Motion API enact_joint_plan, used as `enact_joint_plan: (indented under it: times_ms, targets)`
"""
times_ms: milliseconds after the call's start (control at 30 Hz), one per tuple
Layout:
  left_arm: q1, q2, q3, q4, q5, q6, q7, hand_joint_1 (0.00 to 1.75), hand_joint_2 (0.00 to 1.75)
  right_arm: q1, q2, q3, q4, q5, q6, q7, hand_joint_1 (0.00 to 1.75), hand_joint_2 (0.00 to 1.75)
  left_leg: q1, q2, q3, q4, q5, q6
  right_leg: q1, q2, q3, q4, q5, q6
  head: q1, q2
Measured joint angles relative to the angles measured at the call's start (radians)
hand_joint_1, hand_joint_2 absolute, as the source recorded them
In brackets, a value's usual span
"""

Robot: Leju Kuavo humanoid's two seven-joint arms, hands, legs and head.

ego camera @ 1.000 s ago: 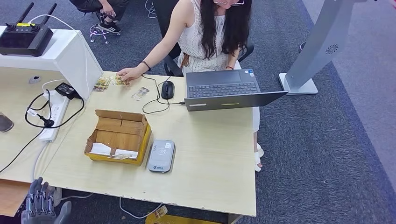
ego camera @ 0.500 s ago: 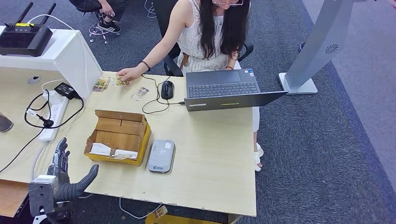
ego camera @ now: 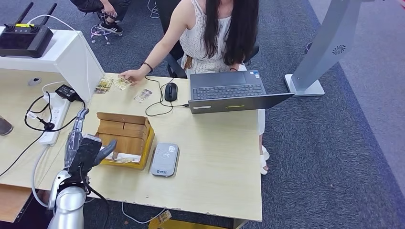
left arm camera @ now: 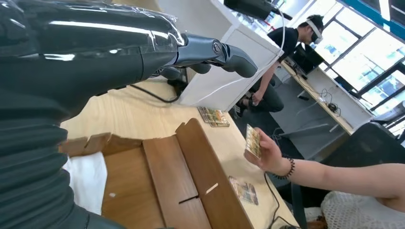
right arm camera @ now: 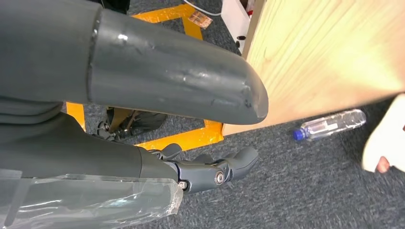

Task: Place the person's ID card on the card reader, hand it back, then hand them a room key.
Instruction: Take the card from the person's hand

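Observation:
My left hand (ego camera: 83,145) hovers above the table's left part, beside the cardboard box (ego camera: 122,138), fingers stretched out and holding nothing. In the left wrist view its fingers (left arm camera: 210,50) reach toward the person's hand (left arm camera: 270,155), which holds a picture card (left arm camera: 253,141) upright off the table. The head view shows that hand (ego camera: 133,75) at the far edge with the card (ego camera: 123,82). The grey card reader (ego camera: 165,159) lies flat to the right of the box. My right hand (right arm camera: 210,171) hangs below the table edge, empty, thumb apart from the fingers.
Two more cards (ego camera: 103,86) (ego camera: 143,95) lie near the person's hand. A mouse (ego camera: 171,91) and an open laptop (ego camera: 234,93) sit at the far right. A power strip (ego camera: 55,117) with cables and a white cabinet (ego camera: 71,57) stand on the left. A bottle (right arm camera: 329,125) lies on the floor.
My left arm has risen from below the table's near edge and moved forward, to beside the box. The person has drawn the card slightly off the tabletop.

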Motion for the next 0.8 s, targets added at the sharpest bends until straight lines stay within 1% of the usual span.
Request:
enact_joint_plan:
  times_ms: [400, 600, 800]
  targets:
    - [-0.192, 0.088, -0.128, 0.137, -0.304, 0.136, 0.14, 0.0, 1.75, -0.027, 0.006, 0.011, 0.015, 0.052, 0.007, 0.021, 0.0, 0.0, 0.0, 0.0, 0.0, 0.0, 0.0, 0.0, 0.0, 0.0, 0.0, 0.0, 0.0, 0.0, 0.0, 0.0]
    - [-0.239, 0.112, -0.159, 0.165, -0.401, 0.177, 0.185, 0.0, 1.75, -0.033, 0.006, 0.019, 0.019, 0.068, 0.01, 0.028, 0.0, 0.0, 0.0, 0.0, -0.001, 0.001, 0.0, 0.0, 0.0, 0.001, -0.001, 0.001, 0.0, 0.0, -0.001, 0.0]
    - [-0.325, 0.157, -0.207, 0.236, -0.547, 0.238, 0.256, 0.0, 1.75, -0.042, 0.012, 0.032, 0.024, 0.09, 0.015, 0.046, 0.0, 0.0, 0.0, 0.0, -0.001, 0.001, 0.001, 0.0, 0.0, 0.001, -0.001, 0.001, 0.0, 0.0, 0.0, 0.0]
